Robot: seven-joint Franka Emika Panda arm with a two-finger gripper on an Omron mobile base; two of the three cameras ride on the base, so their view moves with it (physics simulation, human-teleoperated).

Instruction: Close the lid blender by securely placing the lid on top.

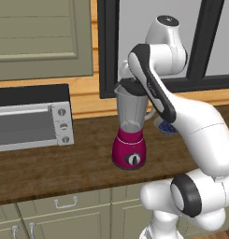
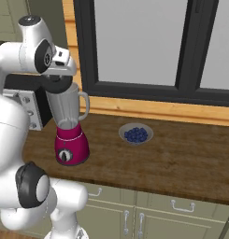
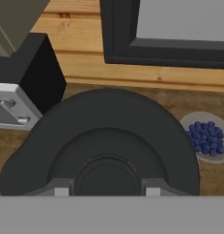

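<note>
Our gripper is pinched on the lid, its two fingertips pressed against the raised knob at the lid's centre. From the right base camera we see the lid held tilted at the rim of the blender; it is not fully seated. The blender's clear grey jar holds nothing we can make out, and its handle points away from the toaster oven. The magenta base with its black-and-white knob stands upright on the dark wooden counter, near the front edge.

On the other side of the blender from the toaster oven, a little further back, lies a shallow bowl filled with blueberries, apart from the blender. Behind the blender a light wood strip runs along the wall under a dark-framed window. Below the counter we see grey-green cabinet drawers with metal handles, and a matching wall cabinet hangs above the toaster oven.
</note>
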